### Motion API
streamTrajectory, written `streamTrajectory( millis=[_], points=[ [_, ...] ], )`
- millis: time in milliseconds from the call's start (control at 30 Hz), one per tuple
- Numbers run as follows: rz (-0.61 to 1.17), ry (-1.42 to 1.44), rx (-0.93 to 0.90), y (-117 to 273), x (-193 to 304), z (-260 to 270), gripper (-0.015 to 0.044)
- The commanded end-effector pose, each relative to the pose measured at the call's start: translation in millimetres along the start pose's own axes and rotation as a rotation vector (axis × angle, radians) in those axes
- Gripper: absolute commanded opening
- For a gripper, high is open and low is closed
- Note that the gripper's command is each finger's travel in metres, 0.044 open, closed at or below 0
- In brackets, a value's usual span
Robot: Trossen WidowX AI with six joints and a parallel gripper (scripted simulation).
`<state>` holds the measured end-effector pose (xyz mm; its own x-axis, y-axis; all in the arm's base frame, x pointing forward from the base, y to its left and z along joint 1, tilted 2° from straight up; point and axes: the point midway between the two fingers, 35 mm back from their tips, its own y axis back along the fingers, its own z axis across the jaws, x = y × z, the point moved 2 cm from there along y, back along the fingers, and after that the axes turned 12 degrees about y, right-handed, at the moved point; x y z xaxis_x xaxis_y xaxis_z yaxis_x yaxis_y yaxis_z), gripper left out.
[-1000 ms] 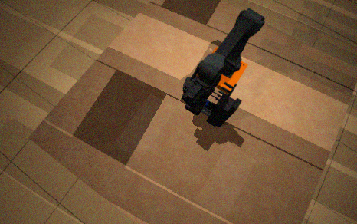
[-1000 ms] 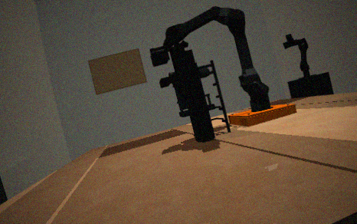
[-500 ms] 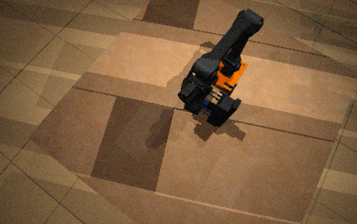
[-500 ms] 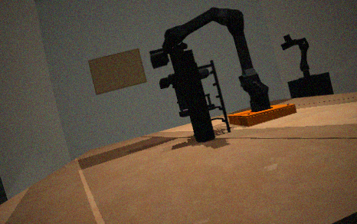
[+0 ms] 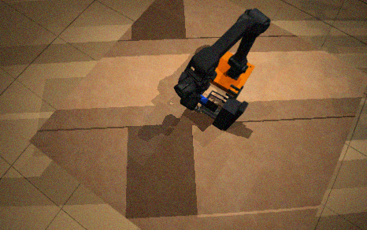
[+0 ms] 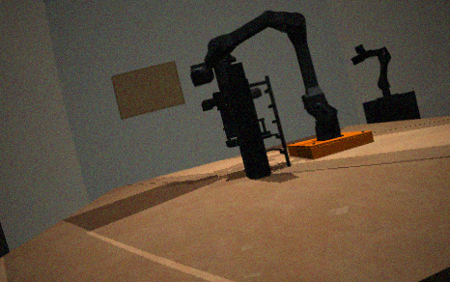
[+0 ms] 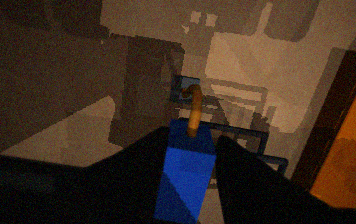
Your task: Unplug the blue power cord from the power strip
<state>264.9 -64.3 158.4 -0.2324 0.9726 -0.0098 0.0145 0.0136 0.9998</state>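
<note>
Gripping blue plug (image 7: 186,175) in gripper (image 7: 192,170) (fingers clamped on it), looks pulled free; next: open & back off.

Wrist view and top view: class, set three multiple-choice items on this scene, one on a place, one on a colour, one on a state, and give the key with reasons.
1. Where is the blue plug in the wrist view?
A. Between the claw's two fingers
B. Lying on the floor far from the claw
C. On top of the orange base

2. What colour is the base plate under the arm in the top view?
A. Green
B. Orange
C. White

3. What state is the claw in?
A. Wide open and holding nothing
B. Shut on the plug
C. Out of view

Key: 1 A, the dark fingers flank the plug on both sides. 2 B, the plate shows bright orange. 3 B, the fingers press against the plug's sides.
</note>
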Motion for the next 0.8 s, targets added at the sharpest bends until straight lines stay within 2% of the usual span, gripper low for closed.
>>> streamTrajectory(
  millis=[0, 200, 333, 467, 767],
  points=[
    [-0.003, 0.001, -0.001, -1, 1, -1, 0.0184],
    [-0.003, 0.001, -0.001, -1, 1, -1, 0.0341],
    [-0.004, 0.001, -0.001, 4, -19, -4, 0.044],
    [-0.007, 0.001, 0.0, 12, -55, -13, 0.044],
    [-0.008, 0.001, 0.0, 12, -58, -13, 0.044]
  ],
)
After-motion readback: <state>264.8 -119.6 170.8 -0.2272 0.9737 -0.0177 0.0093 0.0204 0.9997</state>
